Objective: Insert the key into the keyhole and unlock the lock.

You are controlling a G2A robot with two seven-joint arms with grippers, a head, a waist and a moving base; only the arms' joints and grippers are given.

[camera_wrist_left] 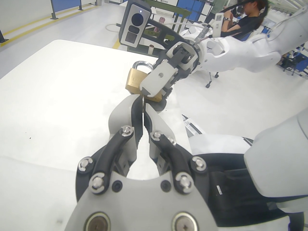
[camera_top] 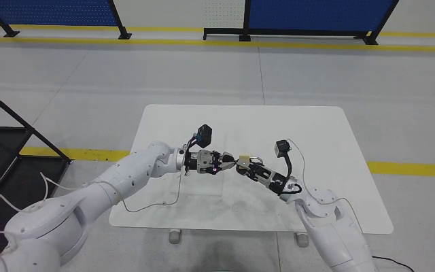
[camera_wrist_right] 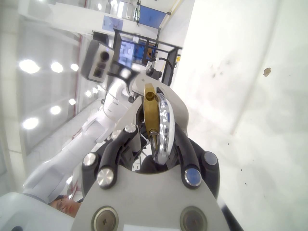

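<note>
Above the middle of the white table [camera_top: 326, 136], the two grippers meet tip to tip. My right gripper [camera_top: 247, 164] [camera_wrist_right: 154, 90] is shut on the brass padlock [camera_top: 240, 160] [camera_wrist_left: 133, 80] [camera_wrist_right: 151, 114], whose chrome shackle [camera_wrist_left: 140, 64] [camera_wrist_right: 165, 121] points back toward that wrist. My left gripper [camera_top: 223, 163] [camera_wrist_left: 143, 100] is shut on the key [camera_wrist_left: 143, 108], a thin metal blade seen edge-on between the pads. The key's tip touches the padlock's bottom face. How far it sits in the keyhole is hidden by the fingers.
Both arms hover over the table's near half; bare tabletop lies all around them. A black rack [camera_top: 13, 156] stands on the floor to the left. Blue partitions [camera_top: 312, 13] and yellow floor lines lie beyond the far edge.
</note>
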